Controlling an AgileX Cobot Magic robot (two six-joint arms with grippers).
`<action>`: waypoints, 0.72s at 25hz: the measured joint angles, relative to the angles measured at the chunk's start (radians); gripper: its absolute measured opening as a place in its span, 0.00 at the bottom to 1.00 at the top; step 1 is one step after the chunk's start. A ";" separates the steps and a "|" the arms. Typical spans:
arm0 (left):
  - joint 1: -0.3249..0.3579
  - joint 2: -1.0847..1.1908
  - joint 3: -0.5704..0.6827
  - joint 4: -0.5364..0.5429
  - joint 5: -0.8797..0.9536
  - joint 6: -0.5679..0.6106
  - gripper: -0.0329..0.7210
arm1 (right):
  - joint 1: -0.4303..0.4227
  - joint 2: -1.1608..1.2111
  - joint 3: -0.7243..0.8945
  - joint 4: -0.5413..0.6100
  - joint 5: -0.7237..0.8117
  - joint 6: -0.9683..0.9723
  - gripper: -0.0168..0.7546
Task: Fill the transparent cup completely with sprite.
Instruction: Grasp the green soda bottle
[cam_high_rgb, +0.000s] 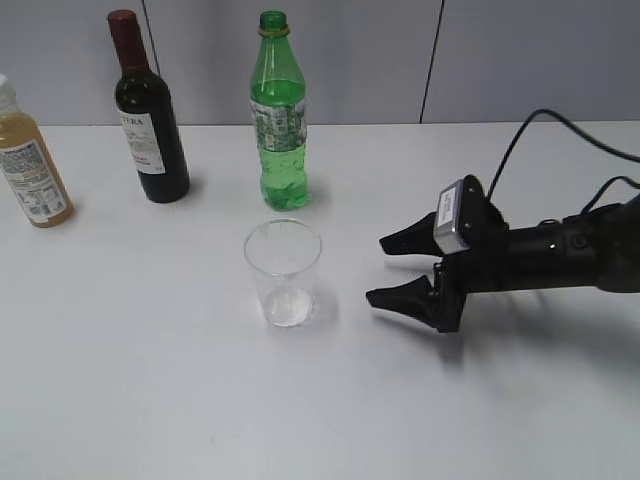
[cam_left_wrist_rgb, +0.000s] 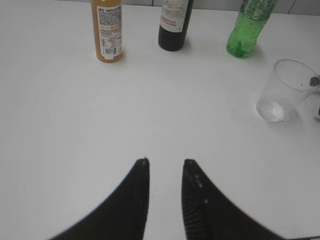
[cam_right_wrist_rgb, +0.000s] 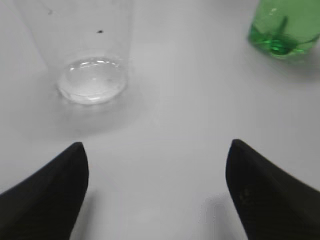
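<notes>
The transparent cup (cam_high_rgb: 283, 271) stands upright near the middle of the white tabletop (cam_high_rgb: 150, 380), apart from everything else; whether any liquid lies in it is hard to tell. The sprite bottle (cam_high_rgb: 277, 112), cap on, stands at its 12 o'clock. At 3 o'clock the right hand (cam_high_rgb: 392, 270) hovers spread wide, holding nothing. The left hand (cam_left_wrist_rgb: 165, 162) shows only in its wrist view, fingers narrowly parted and gripping nothing. At 10 o'clock are a dark wine bottle (cam_high_rgb: 147, 118) and a juice bottle (cam_high_rgb: 30, 160), the latter cut by the frame edge.
</notes>
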 joint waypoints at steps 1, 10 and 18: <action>0.000 0.000 0.000 0.000 0.000 0.000 0.28 | -0.013 -0.026 0.007 0.034 0.022 0.000 0.87; 0.000 0.000 0.000 0.000 0.000 0.000 0.28 | -0.028 -0.260 0.023 0.546 0.415 0.002 0.85; 0.000 0.000 0.000 0.000 0.000 0.000 0.28 | -0.030 -0.443 0.012 0.736 0.838 0.141 0.82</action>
